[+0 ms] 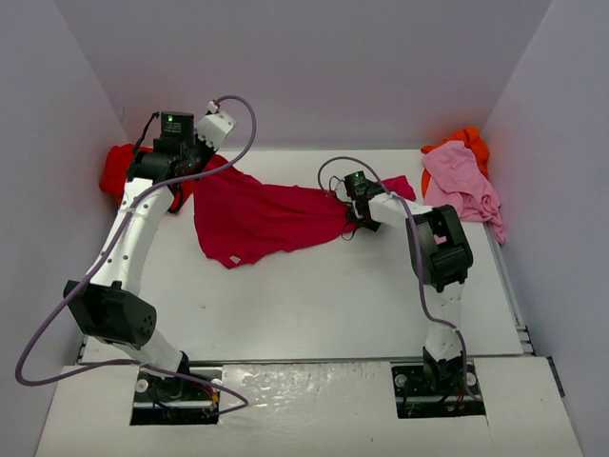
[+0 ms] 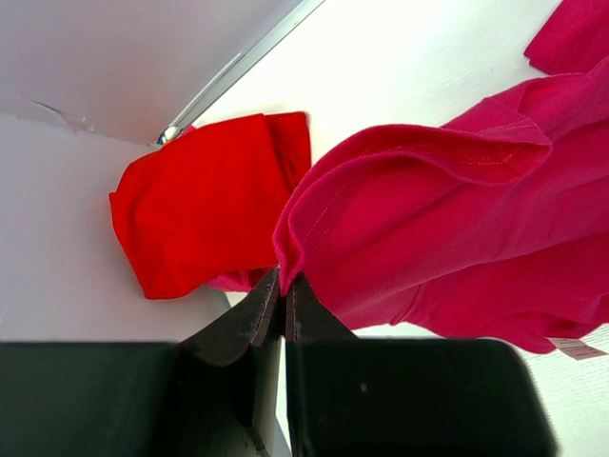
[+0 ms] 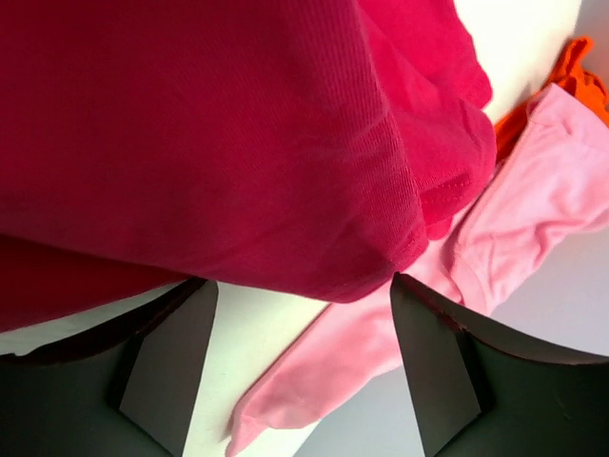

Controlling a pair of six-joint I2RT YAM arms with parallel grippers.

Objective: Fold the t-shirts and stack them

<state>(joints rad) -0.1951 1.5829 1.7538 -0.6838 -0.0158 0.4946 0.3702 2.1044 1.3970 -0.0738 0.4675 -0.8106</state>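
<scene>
Left gripper [image 2: 284,279] pinches the crimson shirt [image 2: 457,219] by its hem; right gripper [image 3: 303,286] stands wide at the shirt's other end.

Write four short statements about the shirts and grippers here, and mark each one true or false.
1. The left gripper is shut on the edge of the crimson shirt. True.
2. The right gripper is shut. False: its jaws stand open, by the crimson cloth.
3. The pale pink shirt lies partly over the orange shirt. True.
4. The bright red shirt lies beside the pink one. False: it lies in the far left corner.
</scene>
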